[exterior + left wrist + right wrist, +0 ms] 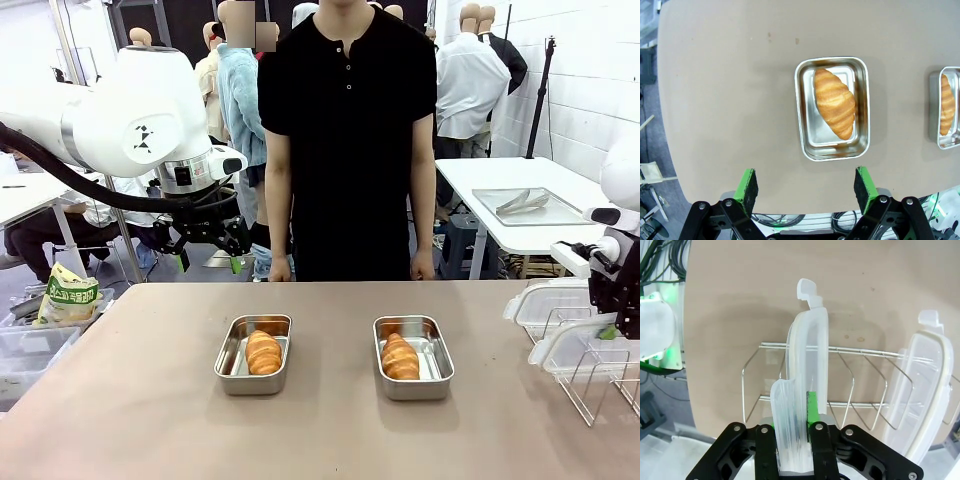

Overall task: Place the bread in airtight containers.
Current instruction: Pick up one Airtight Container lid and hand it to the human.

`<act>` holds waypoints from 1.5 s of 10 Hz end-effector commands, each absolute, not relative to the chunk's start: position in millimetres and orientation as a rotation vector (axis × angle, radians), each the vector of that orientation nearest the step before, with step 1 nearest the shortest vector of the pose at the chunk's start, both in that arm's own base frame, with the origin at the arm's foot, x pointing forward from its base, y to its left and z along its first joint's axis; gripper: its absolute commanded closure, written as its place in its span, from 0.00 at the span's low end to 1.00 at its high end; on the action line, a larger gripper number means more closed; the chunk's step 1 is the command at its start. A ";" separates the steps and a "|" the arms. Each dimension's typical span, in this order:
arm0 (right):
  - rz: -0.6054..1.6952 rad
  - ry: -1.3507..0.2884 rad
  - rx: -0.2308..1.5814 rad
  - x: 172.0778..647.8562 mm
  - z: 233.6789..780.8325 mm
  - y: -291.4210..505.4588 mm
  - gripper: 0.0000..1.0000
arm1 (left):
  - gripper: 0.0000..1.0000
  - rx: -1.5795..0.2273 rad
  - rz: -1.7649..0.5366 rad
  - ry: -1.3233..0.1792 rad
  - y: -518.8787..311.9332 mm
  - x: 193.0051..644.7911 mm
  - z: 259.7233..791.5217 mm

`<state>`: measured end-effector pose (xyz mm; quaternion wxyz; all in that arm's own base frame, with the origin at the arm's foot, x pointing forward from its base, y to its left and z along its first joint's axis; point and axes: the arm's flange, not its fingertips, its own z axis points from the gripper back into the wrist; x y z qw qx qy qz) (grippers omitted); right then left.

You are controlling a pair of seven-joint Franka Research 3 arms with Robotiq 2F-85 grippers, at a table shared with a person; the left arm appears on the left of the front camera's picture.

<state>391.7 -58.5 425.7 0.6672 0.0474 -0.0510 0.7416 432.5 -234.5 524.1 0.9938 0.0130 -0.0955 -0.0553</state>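
1. The left gripper (209,262) is held raised above the table's (130,400) near edge, on the left; its green-padded jaws are spread wide apart and nothing is held between them. In the left wrist view the left gripper (804,182) is seen looking straight down on the table edge.
2. The left steel container (252,388) is set left of the table's middle, uncovered. The left croissant (263,352) is laid inside it; seen from above, the left croissant (834,102) lies slantwise across the tub's (801,115) floor.
3. A person (350,130) in a black shirt is stood at the far edge, behind the gap between the two tubs, arms hung at the sides.
4. The right steel container (414,390) is set well apart from the first, also uncovered, and the right croissant (400,357) is laid inside it.
5. A wire rack (600,395) is placed at the table's right edge, with two clear white-rimmed lids stood on edge in it.
6. The right gripper (802,412) is clamped on the near lid (807,350), its edge pinched between the pads. The second lid (927,400) is left leaning in the rack, untouched.
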 end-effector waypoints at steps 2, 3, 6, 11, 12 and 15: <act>1.690 -0.078 0.240 376.9 434.0 -59.1 1.00 | 0.00 0.025 -0.110 -0.193 -232.8 431.4 526.0; 1.678 -0.095 0.253 372.4 447.9 -61.2 1.00 | 0.00 0.025 -0.110 -0.193 -232.8 431.4 526.0; 1.656 -0.131 0.285 361.6 485.1 -72.2 1.00 | 0.00 0.025 -0.110 -0.193 -232.8 431.4 526.0; 1.663 -0.071 0.254 348.4 537.9 -68.9 1.00 | 0.00 0.025 -0.110 -0.193 -232.8 431.4 526.0; 1.676 -0.084 0.211 341.5 549.0 -63.9 1.00 | 0.00 0.025 -0.110 -0.193 -232.8 431.4 526.0; 1.723 -0.173 0.093 333.1 565.6 -66.5 1.00 | 0.00 0.025 -0.110 -0.193 -232.8 431.4 526.0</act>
